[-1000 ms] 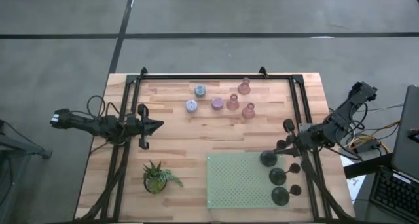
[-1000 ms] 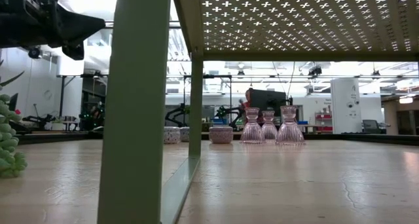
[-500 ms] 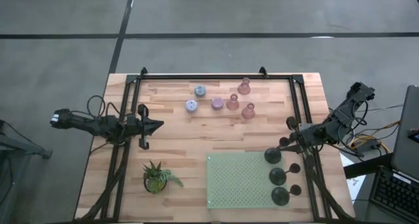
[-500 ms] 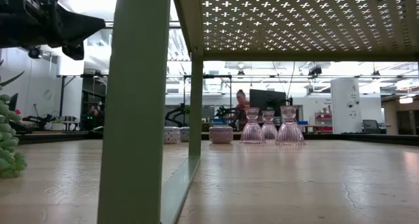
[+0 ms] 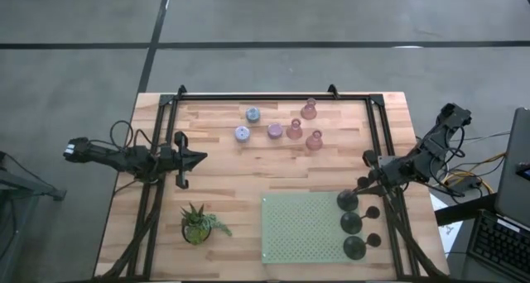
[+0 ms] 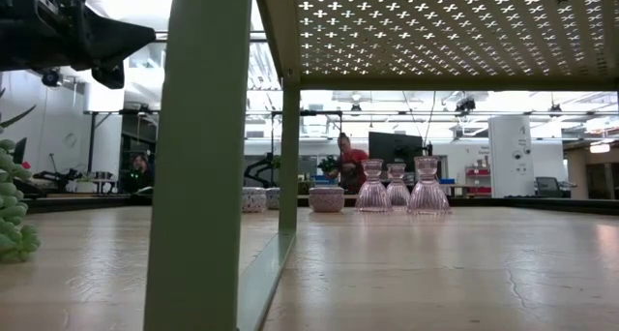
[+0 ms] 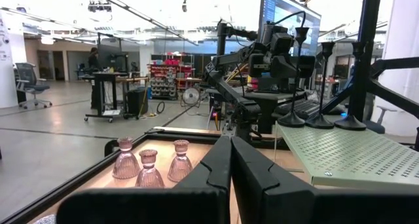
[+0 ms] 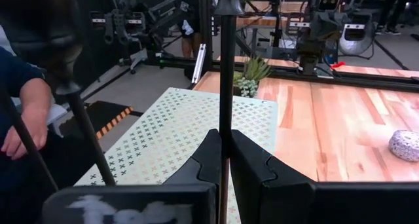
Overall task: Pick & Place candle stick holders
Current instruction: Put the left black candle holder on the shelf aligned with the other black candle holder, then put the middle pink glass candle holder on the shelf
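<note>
**A:** How many candle holders do you count?

**B:** Nine. From above, three pink holders [image 5: 308, 109] stand near the far edge of the desk [image 5: 224, 184], with three short round lilac holders [image 5: 252, 114] just beside them. Three black holders [image 5: 351, 223] stand in a row along the right side of the pale green perforated shelf [image 5: 298, 229]. One potted plant [image 5: 197, 223] sits near the front left.

**A:** And the hands?

**B:** The right hand [image 8: 221, 155] hangs at the shelf's far right corner, its fingers clamped on the thin stem of the nearest black holder [image 8: 226, 67], whose base rests over the shelf corner. The left hand [image 7: 230, 160] waits over the left part of the desk, fingers pressed together on nothing.

**A:** What does one view give that another lacks?

**B:** The right wrist view shows the stem pinched between the fingers and a person's hand and sleeve [image 8: 23, 122] beside the desk. The left wrist view shows the three black bases standing on the raised shelf and the pink ones in a cluster. The low view looks under the shelf to the pink and lilac holders, with people in the room behind.
</note>
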`<state>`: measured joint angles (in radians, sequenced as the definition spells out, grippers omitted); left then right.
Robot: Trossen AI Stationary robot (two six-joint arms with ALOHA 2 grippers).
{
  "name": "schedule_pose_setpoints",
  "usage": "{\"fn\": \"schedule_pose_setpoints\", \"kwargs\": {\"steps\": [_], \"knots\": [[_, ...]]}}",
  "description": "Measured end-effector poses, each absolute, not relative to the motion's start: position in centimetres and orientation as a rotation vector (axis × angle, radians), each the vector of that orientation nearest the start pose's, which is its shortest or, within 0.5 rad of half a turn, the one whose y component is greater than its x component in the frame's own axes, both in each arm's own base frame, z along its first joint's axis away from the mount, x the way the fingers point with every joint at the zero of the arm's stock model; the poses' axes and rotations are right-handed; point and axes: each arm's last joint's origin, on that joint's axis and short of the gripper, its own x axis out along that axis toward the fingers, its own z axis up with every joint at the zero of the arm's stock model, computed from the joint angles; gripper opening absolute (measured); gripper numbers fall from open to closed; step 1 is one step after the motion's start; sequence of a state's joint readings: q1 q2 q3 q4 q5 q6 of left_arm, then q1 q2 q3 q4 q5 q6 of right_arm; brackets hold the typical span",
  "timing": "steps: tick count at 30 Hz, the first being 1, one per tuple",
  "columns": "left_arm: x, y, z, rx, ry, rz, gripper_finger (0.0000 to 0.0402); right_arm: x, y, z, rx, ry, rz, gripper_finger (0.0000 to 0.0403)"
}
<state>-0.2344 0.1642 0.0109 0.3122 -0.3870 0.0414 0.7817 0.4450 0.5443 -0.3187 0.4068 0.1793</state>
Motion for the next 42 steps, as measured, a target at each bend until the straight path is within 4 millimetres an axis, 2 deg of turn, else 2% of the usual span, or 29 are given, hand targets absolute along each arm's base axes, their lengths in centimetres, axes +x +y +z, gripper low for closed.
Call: {"fn": "schedule_pose_setpoints", "kwargs": {"steps": [16, 30, 42], "knots": [[10.4, -1.4, 18.3, -0.008, -0.148, 0.155, 0.0012, 8.7, 7.1, 27.8, 0.073, 0.242, 0.372, 0.0014], [10.4, -1.4, 18.4, -0.007, -0.149, 0.155, 0.0012, 8.6, 7.0, 27.7, 0.073, 0.277, 0.366, 0.0100], [10.4, -1.4, 18.4, -0.007, -0.148, 0.155, 0.0012, 7.4, 5.8, 29.4, 0.083, 0.400, 0.332, 0.0132]]}}
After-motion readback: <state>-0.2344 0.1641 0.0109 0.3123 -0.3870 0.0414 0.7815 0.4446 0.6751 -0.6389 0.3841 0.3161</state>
